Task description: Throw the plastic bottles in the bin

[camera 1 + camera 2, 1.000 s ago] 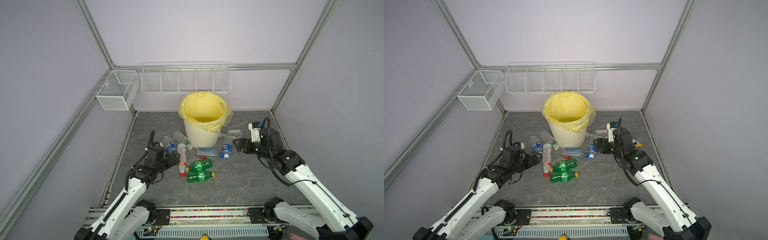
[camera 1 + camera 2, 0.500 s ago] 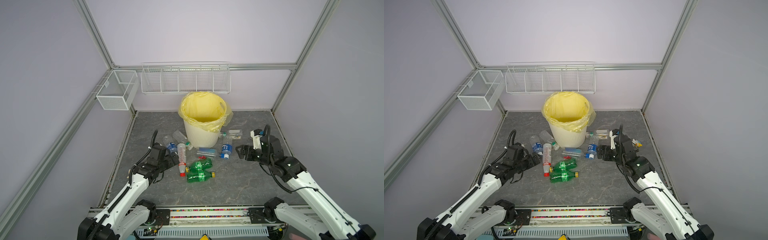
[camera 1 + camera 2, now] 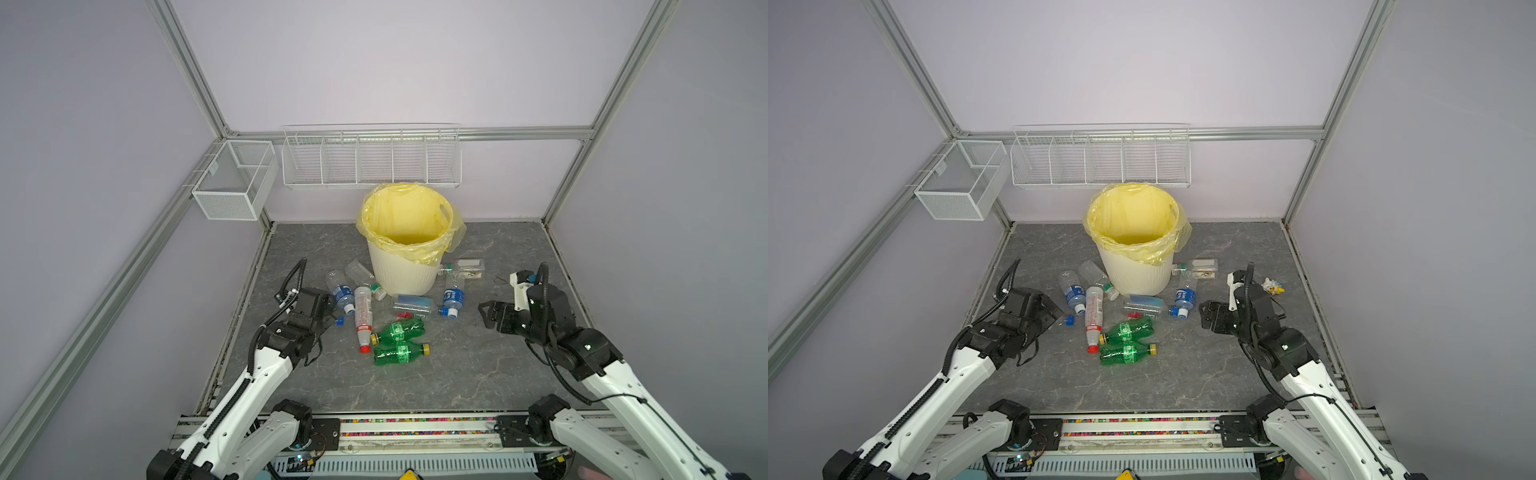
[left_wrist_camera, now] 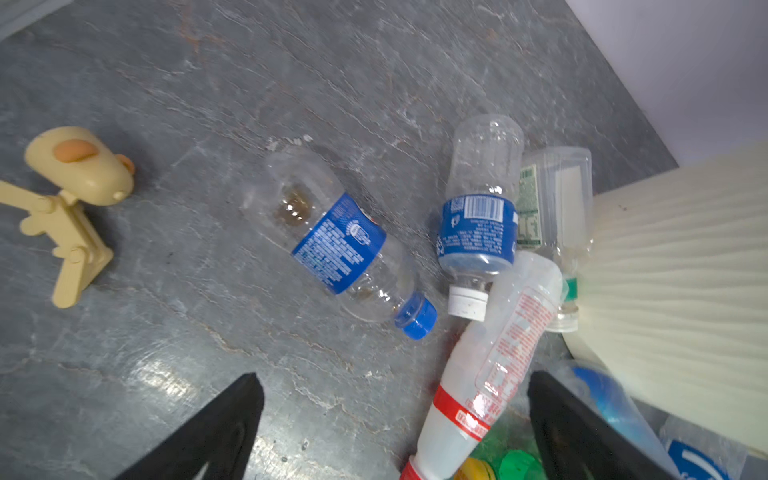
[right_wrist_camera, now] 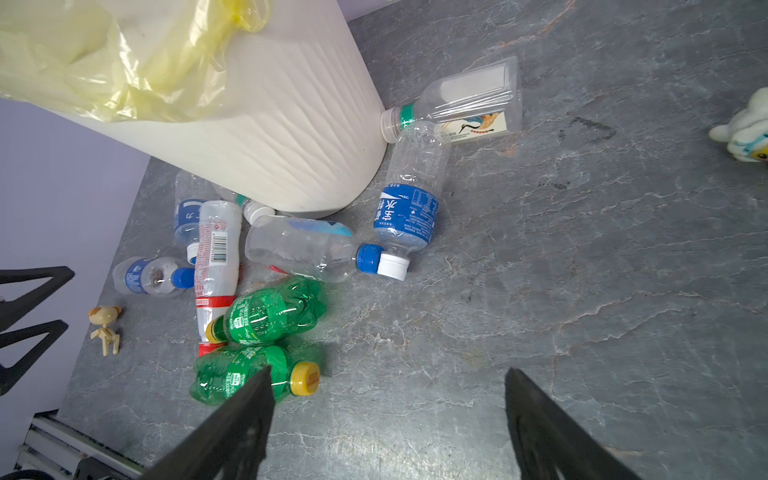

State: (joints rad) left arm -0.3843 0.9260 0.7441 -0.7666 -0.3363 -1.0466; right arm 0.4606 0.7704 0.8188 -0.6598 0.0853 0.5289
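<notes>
With wide-spread, empty fingers ready to straddle a bottle, the left gripper hovers just short of a clear blue-capped plastic bottle and the right gripper beside a green yellow-capped plastic bottle, the cream-white ribbed yellow-lined plastic bin standing beyond both.

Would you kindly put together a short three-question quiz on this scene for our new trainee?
1. True or false: the round cream-white ribbed plastic bin, lined with a yellow bag, stands upright.
2. How many green plastic bottles with yellow caps lie on the grey floor?
3. The left gripper is: A) open and empty; B) shut on a bottle; C) inside the bin.
Key: 1 true; 2 two; 3 A.
</notes>
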